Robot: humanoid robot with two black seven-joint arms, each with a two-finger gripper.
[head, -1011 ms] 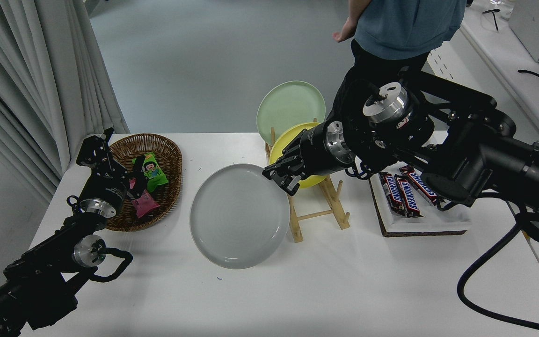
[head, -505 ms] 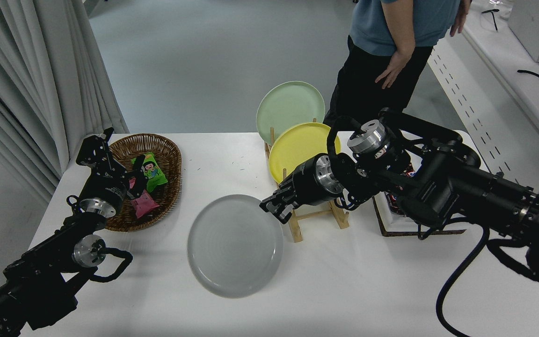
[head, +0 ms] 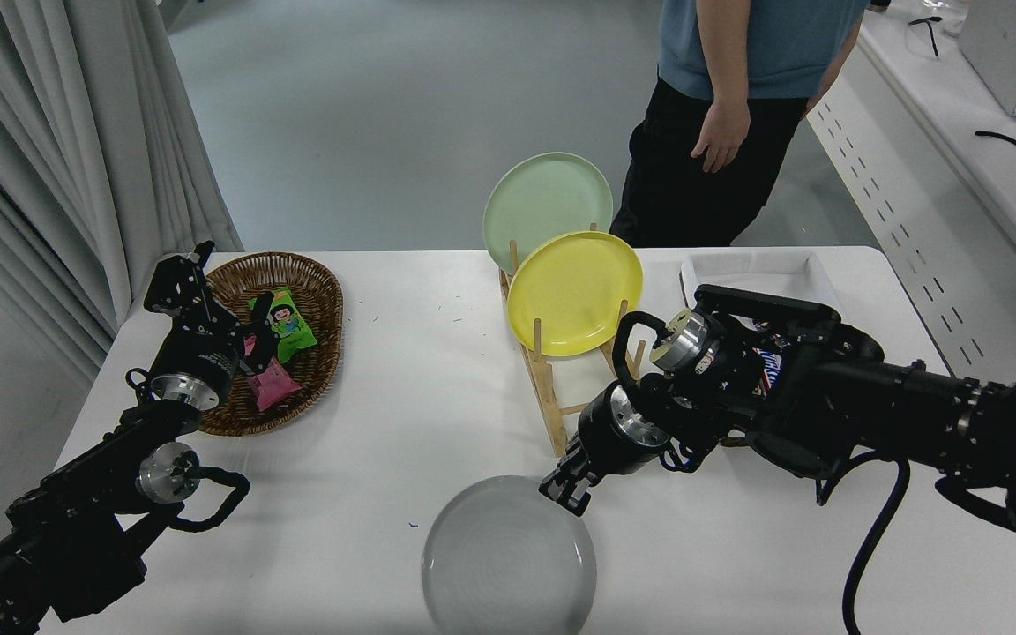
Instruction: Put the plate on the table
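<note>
- right gripper [head: 568,490] clamped on far-right rim of the grey plate [head: 508,556], jaws closed on the edge
- plate sits low at the near edge of the table [head: 402,370], near-centre; can't tell if it's flat on the surface or slightly lifted
- wooden rack [head: 552,388] behind it holds yellow plate [head: 575,293] and pale green plate [head: 546,203], upright
- left gripper [head: 183,280] parked far left by the wicker basket [head: 305,291]; jaw state unclear
- person [head: 737,106] stands at far side
</note>
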